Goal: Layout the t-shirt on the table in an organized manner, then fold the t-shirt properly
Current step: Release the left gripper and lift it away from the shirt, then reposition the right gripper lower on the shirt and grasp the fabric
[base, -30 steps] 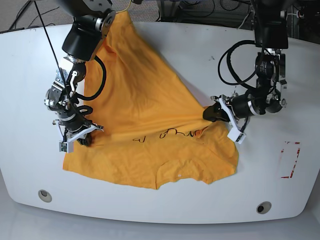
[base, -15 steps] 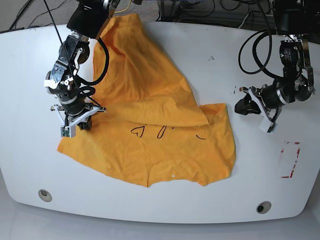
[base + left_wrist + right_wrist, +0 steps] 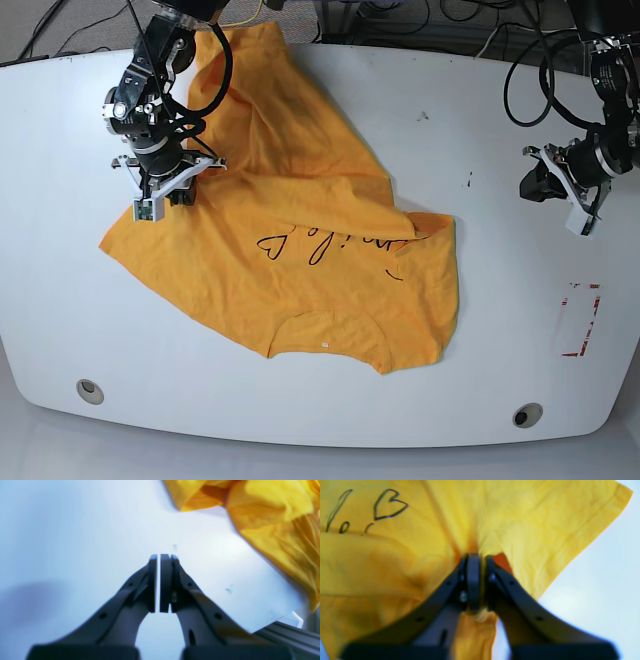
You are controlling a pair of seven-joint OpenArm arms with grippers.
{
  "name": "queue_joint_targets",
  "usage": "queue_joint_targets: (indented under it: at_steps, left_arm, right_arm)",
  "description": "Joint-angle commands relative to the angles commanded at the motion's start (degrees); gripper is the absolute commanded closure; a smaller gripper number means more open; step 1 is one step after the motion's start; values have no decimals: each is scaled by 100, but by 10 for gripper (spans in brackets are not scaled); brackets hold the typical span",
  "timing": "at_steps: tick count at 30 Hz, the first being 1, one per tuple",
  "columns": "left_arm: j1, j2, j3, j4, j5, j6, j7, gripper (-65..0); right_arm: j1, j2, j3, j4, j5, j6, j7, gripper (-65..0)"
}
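Observation:
The orange-yellow t-shirt (image 3: 300, 260) lies spread and rumpled on the white table (image 3: 470, 90), collar toward the near edge, black lettering and heart outline (image 3: 270, 243) facing up. One flap is folded diagonally over its middle. My right gripper (image 3: 172, 193) is shut on the shirt's left part; in the right wrist view its tips (image 3: 476, 556) pinch a bunched ridge of the t-shirt (image 3: 532, 525) beside the heart (image 3: 388, 503). My left gripper (image 3: 532, 184) hangs shut and empty over bare table right of the shirt. In the left wrist view its tips (image 3: 159, 556) are closed, with the t-shirt (image 3: 275, 520) beyond.
A red rectangular outline (image 3: 580, 320) marks the table near the right edge. Two round grommet holes (image 3: 90, 390) (image 3: 527, 415) sit near the front edge. Cables hang behind the table. The table's edge (image 3: 272, 620) shows close to the left gripper.
The left gripper let go of the shirt's fold and drew away to the right. The right gripper dragged the shirt's left side toward the back left, and the flap settled flatter.

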Motion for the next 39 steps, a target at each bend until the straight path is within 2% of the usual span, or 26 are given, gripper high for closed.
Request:
queue_joint_targets:
  at_steps: [3,6,8,12,15,20,24,28,32,36,39]
  left_arm:
    - [-44,0,-18,9,0,0,0,-6]
    - [-114,18,-9,9,0,0,0,-6]
    - [-290,35,9,-9,0,0,0,-6]
    - [-607,123,18,-26,9,0,0,-6]
    - [-897,237,18,-26,26,9,0,-6]
    - [-1116,264,132,-79,26,9,0,-6]
    - [-1178,273,325,-264,9,9,0,-6]
    - [-1160,484,378,-290,26,9,0,-6]
    - [-1002,536,378,-273,26,9,0,-6]
    - [-888,563,378,-264,0,9,0,-6]
    - [-879,703,378,-255,9,0,0,-6]
  right_arm:
    - [18,9,0,70,0,-18,0,-387]
    - [35,18,0,237,-18,-18,0,-503]
    - [53,44,-9,334,-9,-18,18,-544]
    - [387,97,9,413,-44,-18,9,-544]
    - [747,334,-9,185,9,-9,26,-541]
    - [1741,519,-9,-949,-26,-9,44,-541]
    - [2558,826,-9,-2145,0,-9,202,-541]
    - [3253,1090,-9,-3499,-35,-9,818,-541]
    - [3877,1389,-70,-5002,-44,-9,1503,-541]
    - [4193,1653,-369,-6066,-35,-9,2092,-542]
    - [4352,1793,-782,-6892,-9,-9,2769,-541]
